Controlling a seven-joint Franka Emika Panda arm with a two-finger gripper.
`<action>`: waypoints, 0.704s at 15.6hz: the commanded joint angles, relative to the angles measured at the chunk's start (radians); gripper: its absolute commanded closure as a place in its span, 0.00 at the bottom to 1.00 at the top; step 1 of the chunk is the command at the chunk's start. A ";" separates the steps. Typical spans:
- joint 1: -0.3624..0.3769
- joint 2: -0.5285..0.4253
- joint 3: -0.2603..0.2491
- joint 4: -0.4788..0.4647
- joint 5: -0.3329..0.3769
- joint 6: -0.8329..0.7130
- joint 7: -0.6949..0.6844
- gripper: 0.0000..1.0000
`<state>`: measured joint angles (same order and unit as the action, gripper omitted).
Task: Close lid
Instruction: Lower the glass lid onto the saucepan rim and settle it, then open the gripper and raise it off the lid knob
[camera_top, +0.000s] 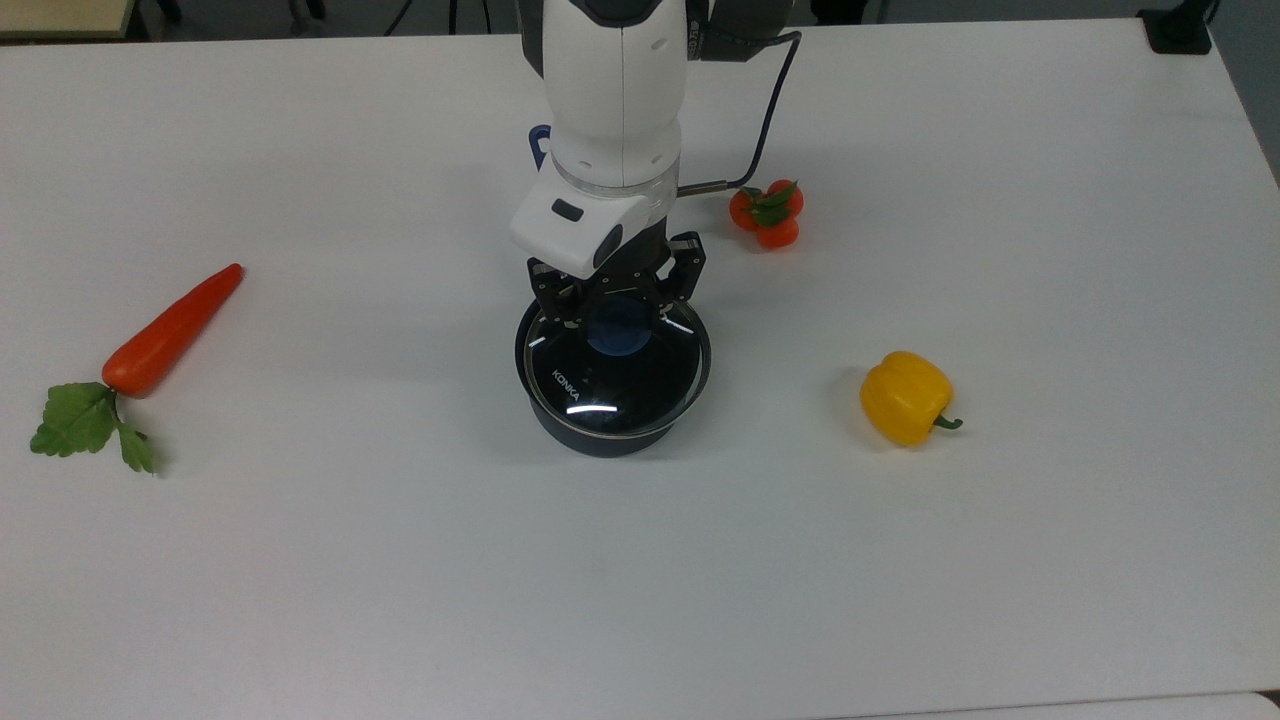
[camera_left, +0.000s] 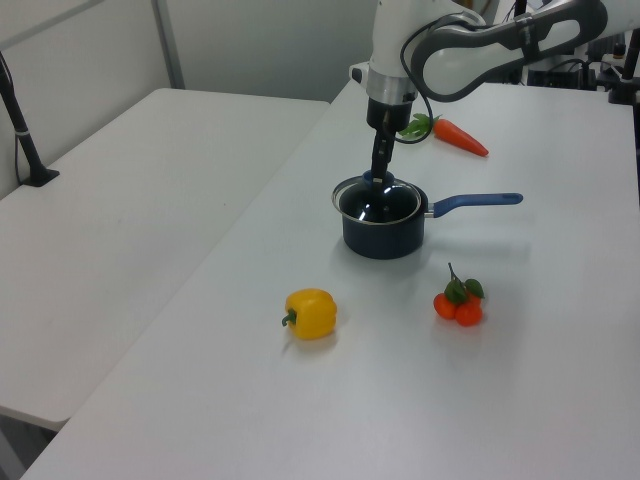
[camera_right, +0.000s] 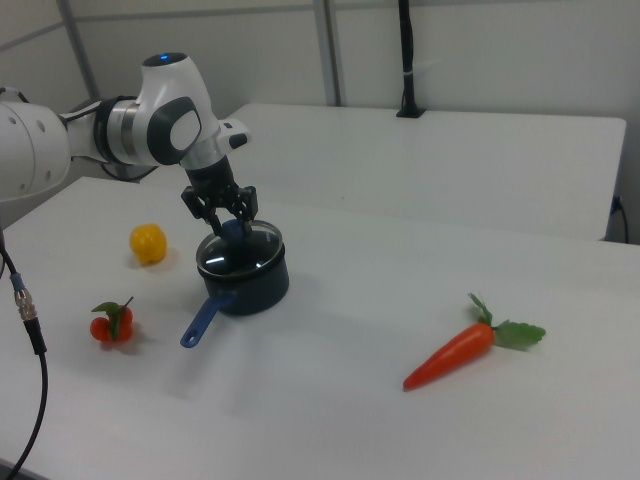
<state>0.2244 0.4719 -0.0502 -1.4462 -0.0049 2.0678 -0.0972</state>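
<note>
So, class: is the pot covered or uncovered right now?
Covered. The glass lid lies across the dark pot, its rim roughly matching the pot's. The gripper holds the blue knob. Whether it sits fully flat, cannot tell.

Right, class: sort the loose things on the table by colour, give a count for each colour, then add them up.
Orange: 2, the carrot and the tomato cluster
Yellow: 1, the pepper
Dark blue: 1, the saucepan
Clear glass with a blue knob: 1, the lid
Total: 5
</note>
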 joint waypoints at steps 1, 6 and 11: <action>0.004 -0.004 -0.007 0.020 0.022 -0.070 -0.015 0.61; 0.006 -0.004 -0.007 0.017 0.020 -0.072 -0.013 0.61; 0.004 0.001 -0.007 0.013 0.017 -0.060 -0.015 0.56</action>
<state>0.2243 0.4724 -0.0509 -1.4419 -0.0049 2.0231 -0.0972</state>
